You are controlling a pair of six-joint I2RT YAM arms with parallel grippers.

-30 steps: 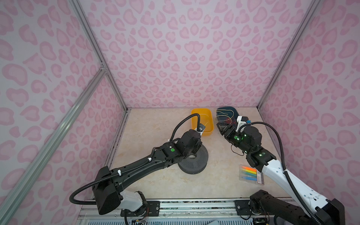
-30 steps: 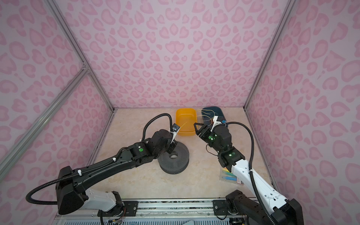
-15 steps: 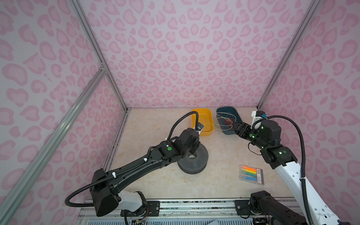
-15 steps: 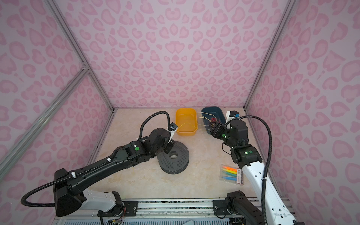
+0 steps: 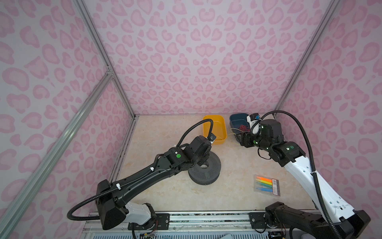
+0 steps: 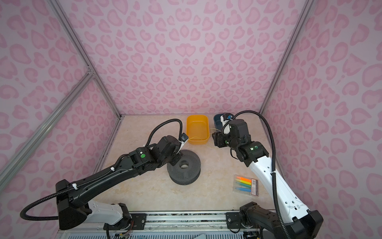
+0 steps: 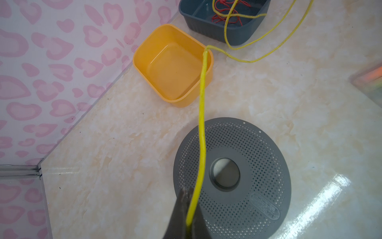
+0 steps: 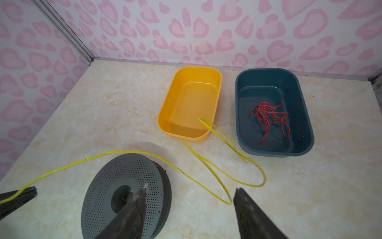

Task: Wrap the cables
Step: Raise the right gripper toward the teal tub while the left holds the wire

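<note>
Left claw [image 7: 187, 211]: pressed together on one end of the long, thin yellow wire [image 7: 201, 115], above the left edge of the round grey perforated plastic spool [image 7: 248, 165].
Yellow wire: from that pinch it runs over the spool's top face. It passes above the near corner of the yellow plastic tub [image 7: 182, 101] beyond the spool, then hangs in loose loops above the pale marbled counter [image 5: 165, 134], right of the spool. No turn looks wound onto the spool yet.
Spool: lying flat on the counter, centre hole up.
Blue plastic tub [image 8: 268, 151]: beyond the spool and to its right, holding only a tangle of short red wires [image 8: 268, 115].
Right claw [image 8: 191, 188]: jaws apart and empty, right of the spool, with the loose loop just ahead of it.
Marker pack [image 5: 266, 184]: clear pack of coloured markers, flat on the counter, right of the spool and nearer the robot.
Risk, slip: the wire is far thinner than a finger, so a pull could draw it out of the left claw.
Risk, snag: if the wire catches on the yellow tub's corner, tension could drag or tip the tub.
Risk, miss: the springy loop could flick aside as the right claw closes.
Risk, unwinding: slack turns may spring off the spool.
</note>
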